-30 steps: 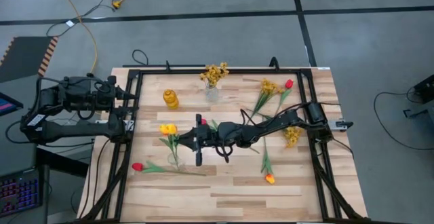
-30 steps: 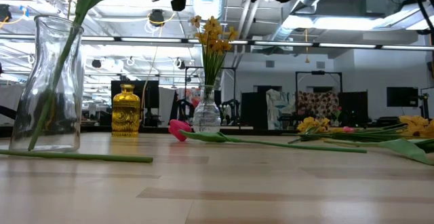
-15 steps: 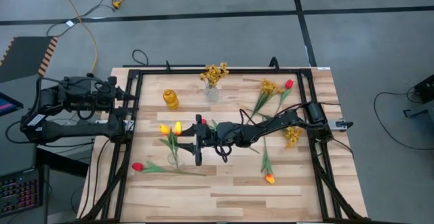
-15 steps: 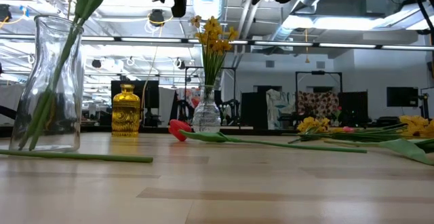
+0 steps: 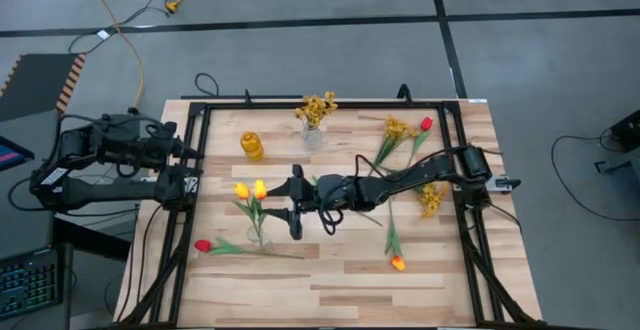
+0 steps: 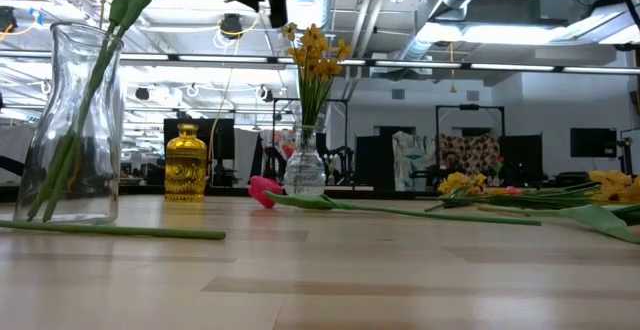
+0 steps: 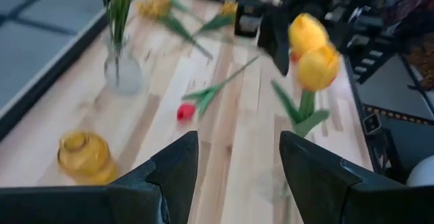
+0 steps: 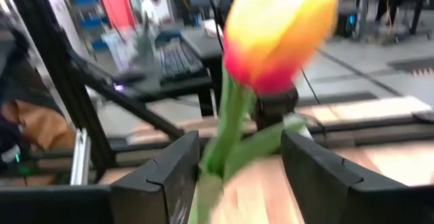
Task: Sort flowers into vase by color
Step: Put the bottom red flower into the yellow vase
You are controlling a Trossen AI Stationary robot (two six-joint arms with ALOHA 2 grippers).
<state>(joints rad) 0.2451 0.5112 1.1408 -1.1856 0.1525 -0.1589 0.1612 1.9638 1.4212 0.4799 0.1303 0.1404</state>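
— What sat at the left side of the light wooden table (image 5: pixel 330 280)?

— The left gripper (image 7: pixel 237 166) waited at the table's left edge, its dark fingers (image 7: pixel 173 173) spread apart and holding nothing. Just inside the frame stood a clear glass vase (image 6: pixel 75 120) with two yellow-orange tulips (image 5: pixel 250 189) upright in it, and a red tulip (image 5: pixel 203 245) lay flat beside its base.

— And the middle?

— The right gripper (image 5: pixel 295 202) hovered just beside those tulip heads, fingers (image 8: pixel 169 176) parted, gripping nothing; a yellow-orange bloom (image 8: pixel 281 30) showed close before them. Behind stood an amber glass jar (image 5: pixel 251 145) and a small clear vase (image 6: pixel 305 170) holding mustard-yellow sprays (image 5: pixel 317 107).

— Farther right?

— A red tulip and yellow spray (image 5: pixel 400 130) lay together near the far right corner, another yellow spray (image 5: pixel 431 200) by the right rail, and an orange tulip (image 5: pixel 397 262) nearer the front.
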